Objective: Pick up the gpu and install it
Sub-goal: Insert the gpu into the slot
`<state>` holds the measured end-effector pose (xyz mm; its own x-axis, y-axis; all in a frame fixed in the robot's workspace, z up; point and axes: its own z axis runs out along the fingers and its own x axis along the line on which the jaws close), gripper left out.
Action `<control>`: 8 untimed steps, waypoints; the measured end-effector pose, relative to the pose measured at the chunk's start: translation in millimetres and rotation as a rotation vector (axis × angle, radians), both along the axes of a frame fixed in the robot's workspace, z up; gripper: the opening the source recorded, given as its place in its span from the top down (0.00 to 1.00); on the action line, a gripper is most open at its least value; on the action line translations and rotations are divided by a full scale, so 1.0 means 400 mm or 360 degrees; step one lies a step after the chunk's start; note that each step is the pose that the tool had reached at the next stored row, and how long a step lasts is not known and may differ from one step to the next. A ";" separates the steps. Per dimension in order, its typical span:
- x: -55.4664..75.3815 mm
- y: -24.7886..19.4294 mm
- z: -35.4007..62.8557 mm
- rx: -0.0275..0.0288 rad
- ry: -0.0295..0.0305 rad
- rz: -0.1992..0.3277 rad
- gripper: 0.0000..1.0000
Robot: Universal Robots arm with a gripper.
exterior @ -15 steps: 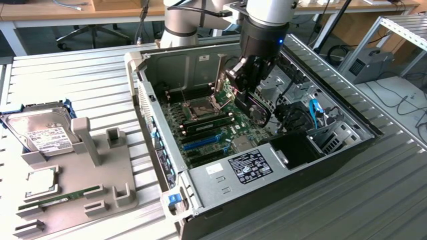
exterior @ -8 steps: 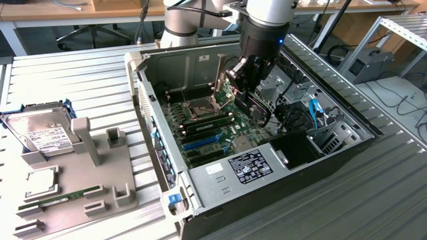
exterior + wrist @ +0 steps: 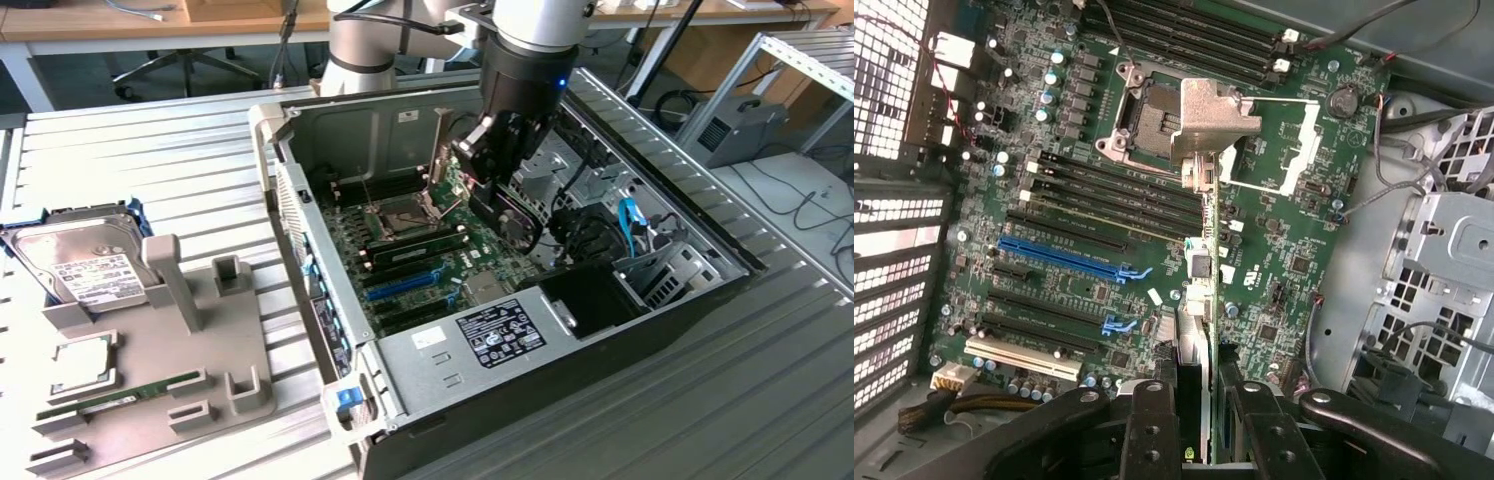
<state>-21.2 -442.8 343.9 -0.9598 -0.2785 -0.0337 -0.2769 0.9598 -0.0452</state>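
Hard drive [image 3: 83, 265], RAM stick [image 3: 120, 397], grey holder [image 3: 200, 348]

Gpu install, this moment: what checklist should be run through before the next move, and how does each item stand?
1. gpu held by the gripper: ok, a finger on each face.
2. gpu inside the case, over the motherboard: ok.
3. Long blue slot empty: ok.
4. gpu over that slot: not ok; it hangs beside the slot's end.
5. gpu in line with the slot: not ok; it lies crosswise to it.
6. Slot latch open: cannot tell.
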 end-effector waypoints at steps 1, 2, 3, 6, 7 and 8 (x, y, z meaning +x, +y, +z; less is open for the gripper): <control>0.000 0.000 0.000 0.00001 0.00000 0.0002 0.74; 0.000 0.000 0.000 0.00000 0.00000 0.0004 0.74; 0.000 0.000 0.000 0.00001 0.00000 0.0005 0.74; 0.000 0.000 0.000 0.00001 0.00000 0.0010 0.74; 0.000 0.000 0.000 0.00002 0.00000 0.0012 0.74; 0.000 0.000 0.000 0.00000 0.00000 0.0013 0.74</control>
<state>-21.2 -442.8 343.9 -0.9575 -0.2865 -0.0337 -0.2849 0.9575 -0.0452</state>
